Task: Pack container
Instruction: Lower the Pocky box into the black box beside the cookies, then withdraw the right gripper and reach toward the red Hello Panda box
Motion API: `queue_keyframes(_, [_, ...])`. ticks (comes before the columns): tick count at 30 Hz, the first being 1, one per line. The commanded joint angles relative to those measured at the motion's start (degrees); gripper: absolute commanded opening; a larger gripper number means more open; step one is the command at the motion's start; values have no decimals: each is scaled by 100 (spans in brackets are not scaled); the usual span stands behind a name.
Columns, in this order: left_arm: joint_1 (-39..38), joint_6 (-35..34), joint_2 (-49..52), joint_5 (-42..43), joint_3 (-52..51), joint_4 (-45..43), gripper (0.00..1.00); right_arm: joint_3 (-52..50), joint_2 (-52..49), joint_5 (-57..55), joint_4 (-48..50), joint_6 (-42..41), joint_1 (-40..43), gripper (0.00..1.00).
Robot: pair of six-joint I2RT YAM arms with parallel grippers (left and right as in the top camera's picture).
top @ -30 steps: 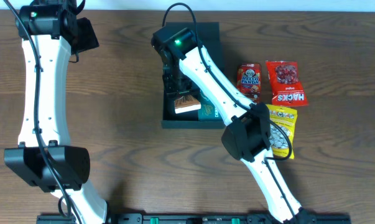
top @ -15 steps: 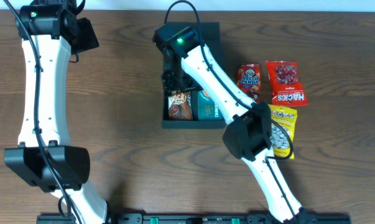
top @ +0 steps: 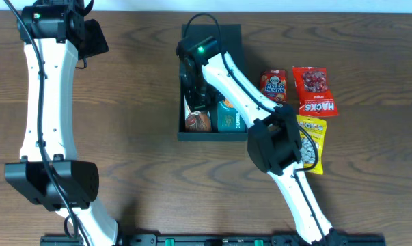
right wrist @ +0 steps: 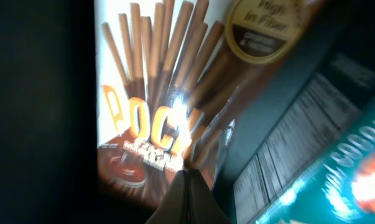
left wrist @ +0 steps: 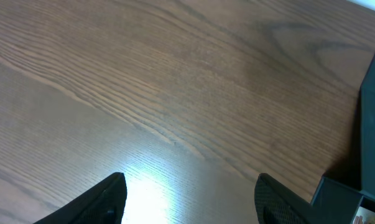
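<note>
The container lies in the middle of the tabletop. Inside, the Pocky box lies flat beside a teal pack, which saves room. The right hand, fingers together and empty, is just over it, probably to press it down. The left hand is apart, waiting aside.

Dark brown wood-grain table, spread across nearly the whole overhead view. Pale strip beyond its far edge (wall or floor, unclear). Bright glare patch on the grain.

yellow pack half hidden under right arm, teal pack blurred
</note>
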State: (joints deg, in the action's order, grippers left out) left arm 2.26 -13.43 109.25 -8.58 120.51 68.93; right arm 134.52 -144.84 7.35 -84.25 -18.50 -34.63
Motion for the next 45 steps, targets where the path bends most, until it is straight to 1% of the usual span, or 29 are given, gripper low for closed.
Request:
queue_keyframes(1, [39,59,37,-42,26,0,67,-273,199,103,142,155,-17,2])
queue_keyframes(5, [39,59,37,-42,24,-4,67,-229,205,24,236,319,26,2])
queue_keyframes(8, [39,59,37,-42,24,-2,67,52,212,20,72,319,129,1])
queue_keyframes(11, [39,59,35,-42,24,-2,67,538,240,63,-236,376,219,1])
queue_keyframes(16, [39,59,35,-42,24,0,67,1530,411,-90,-627,839,409,1])
queue_keyframes(20, [39,59,35,-39,24,4,67,2063,654,-1062,-785,852,820,1])
queue_keyframes(22, [39,59,35,-39,24,4,67,2083,763,-1097,-804,896,1139,1])
queue_keyframes(25, [39,57,37,-37,24,0,68,2076,800,-1003,-925,1266,1781,2])
queue_keyframes(29, [39,59,37,-39,24,0,67,1856,800,-802,-942,1506,2472,2])
queue_keyframes(31, [39,57,37,-39,24,2,68,1585,802,-772,-885,1519,2732,2])
queue_keyframes(36, [39,57,37,-39,24,0,67,483,874,-468,-496,1563,3180,2])
queue_keyframes(40, [39,55,37,-39,24,-2,67,-356,876,-280,-92,1558,3261,1])
queue_keyframes(45, [39,55,37,-39,24,-4,68,-1019,876,-424,256,1552,3084,1])
